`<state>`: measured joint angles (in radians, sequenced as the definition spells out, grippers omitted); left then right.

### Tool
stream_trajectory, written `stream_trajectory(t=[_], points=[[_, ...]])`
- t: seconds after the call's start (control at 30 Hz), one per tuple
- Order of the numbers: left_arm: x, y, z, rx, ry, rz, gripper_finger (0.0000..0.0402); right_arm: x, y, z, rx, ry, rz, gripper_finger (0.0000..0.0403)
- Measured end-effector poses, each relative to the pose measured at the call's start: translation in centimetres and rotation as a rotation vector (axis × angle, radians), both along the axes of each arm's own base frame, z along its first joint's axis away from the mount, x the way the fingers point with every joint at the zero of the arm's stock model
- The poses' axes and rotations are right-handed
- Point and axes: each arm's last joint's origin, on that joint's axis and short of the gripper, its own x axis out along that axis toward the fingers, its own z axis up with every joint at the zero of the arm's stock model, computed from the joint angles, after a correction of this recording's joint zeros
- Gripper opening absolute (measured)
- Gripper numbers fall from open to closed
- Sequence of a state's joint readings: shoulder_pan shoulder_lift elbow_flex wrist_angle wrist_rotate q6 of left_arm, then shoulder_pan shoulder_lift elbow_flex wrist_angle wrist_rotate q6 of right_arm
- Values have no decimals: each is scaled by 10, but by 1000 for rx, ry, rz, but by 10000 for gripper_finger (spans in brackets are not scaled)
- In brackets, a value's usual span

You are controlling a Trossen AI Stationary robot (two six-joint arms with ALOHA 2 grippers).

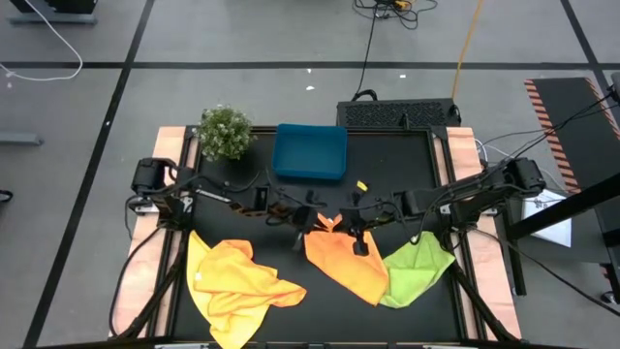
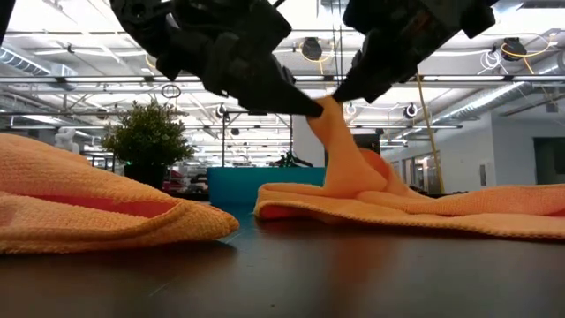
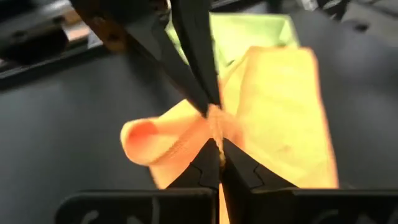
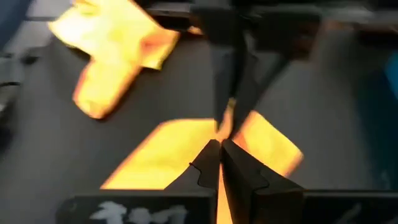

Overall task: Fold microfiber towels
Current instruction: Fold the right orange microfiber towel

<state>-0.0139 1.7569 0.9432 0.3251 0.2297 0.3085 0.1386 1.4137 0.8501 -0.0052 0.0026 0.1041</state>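
1. The orange towel [image 1: 344, 264] lies at the lower middle of the high view, on the black counter [image 1: 397, 165]. Its upper corner is drawn up into a peak where both hands meet.
2. The left hand [image 1: 312, 221] comes in from the left of the frame and is closed on that raised corner. Its own wrist view shows the cloth pinched between its dark fingers [image 3: 208, 171].
3. The right hand [image 1: 356, 236] comes in from the right and is closed on the same bunched corner, touching or just beside the left hand; the level view shows both tips meeting at the top of the peak.
4. From the pinch point, the rest of the orange towel runs down and to the right in the high view, its long axis slanting toward the lime towel [image 1: 418, 264], which it touches or overlaps at the lower right.
5. Both hands are equally near the corner, so the coming move likely turns on drawing them apart along an edge to spread the cloth.
6. The yellow towel [image 1: 237, 281] lies crumpled at the lower left, well apart from the hands.
7. The blue tray [image 1: 310, 152] and the plant [image 1: 225, 131] sit at the upper middle, clear of the work.
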Motion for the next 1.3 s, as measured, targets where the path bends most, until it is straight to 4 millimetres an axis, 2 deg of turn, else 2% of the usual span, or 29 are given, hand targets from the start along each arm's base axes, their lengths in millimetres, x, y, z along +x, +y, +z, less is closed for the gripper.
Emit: stream_trajectory(t=[0.3, 0.47, 0.67, 0.77, 0.93, 1.1, 1.3], points=[[-11, 17, 12, 45, 63, 112, 3, -18, 3, -7, 33, 187, -97, 111], [-16, 22, 17, 56, 73, 129, 2, -24, 6, -28, 103, 253, -159, 149], [-17, 24, 19, 65, 69, 128, 2, -37, 0, -59, 166, 349, -275, 154], [-17, 24, 20, 65, 62, 128, 3, -40, -4, -68, 218, 309, -312, 154], [-17, 24, 20, 66, 62, 128, 2, -46, -6, -85, 315, 222, -275, 154], [-17, 23, 20, 66, 60, 126, 3, -53, -7, -97, 320, 216, -289, 154], [-16, 23, 21, 67, 48, 125, 4, -52, -10, -100, 267, 182, -296, 143]])
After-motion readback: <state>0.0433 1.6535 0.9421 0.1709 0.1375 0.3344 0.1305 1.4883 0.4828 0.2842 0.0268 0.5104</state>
